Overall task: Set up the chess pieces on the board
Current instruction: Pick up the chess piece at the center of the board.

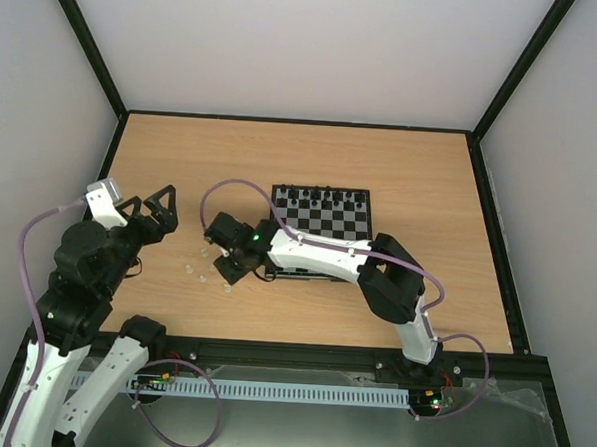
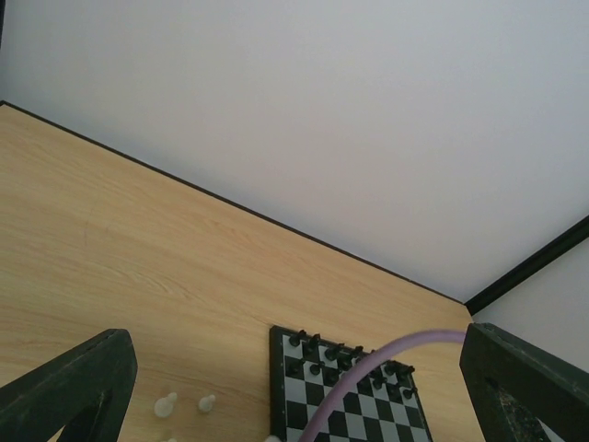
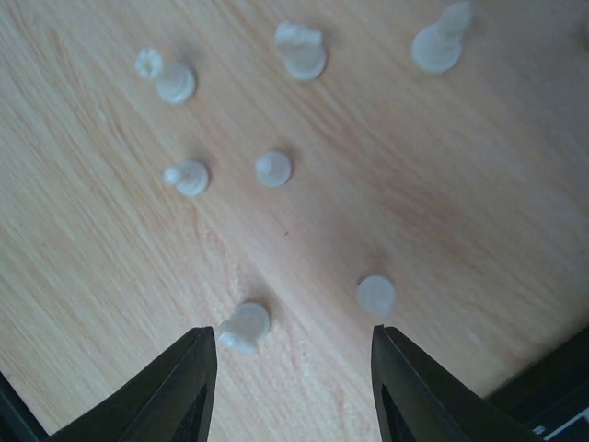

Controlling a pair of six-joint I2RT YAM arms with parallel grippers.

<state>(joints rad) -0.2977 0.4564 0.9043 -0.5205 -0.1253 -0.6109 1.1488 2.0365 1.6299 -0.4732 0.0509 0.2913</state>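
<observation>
Seven chess pieces [image 3: 273, 168] on table [image 3: 479, 203], right claw [image 3: 293, 343] half open above, holding nothing, left claw [image 2: 296, 336] spread

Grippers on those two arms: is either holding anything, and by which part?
Neither. The right gripper hangs open over loose white pieces; the left gripper is open and empty.

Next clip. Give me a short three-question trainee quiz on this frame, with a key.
1. True or false: the black chessmen stand along the far side of the board.
2. The right gripper hovers over: A) white pieces loose on the table; B) the board; C) the black chessmen.
3. Fill in: the left gripper is ____.
Key: 1 true; 2 A; 3 open.
</observation>
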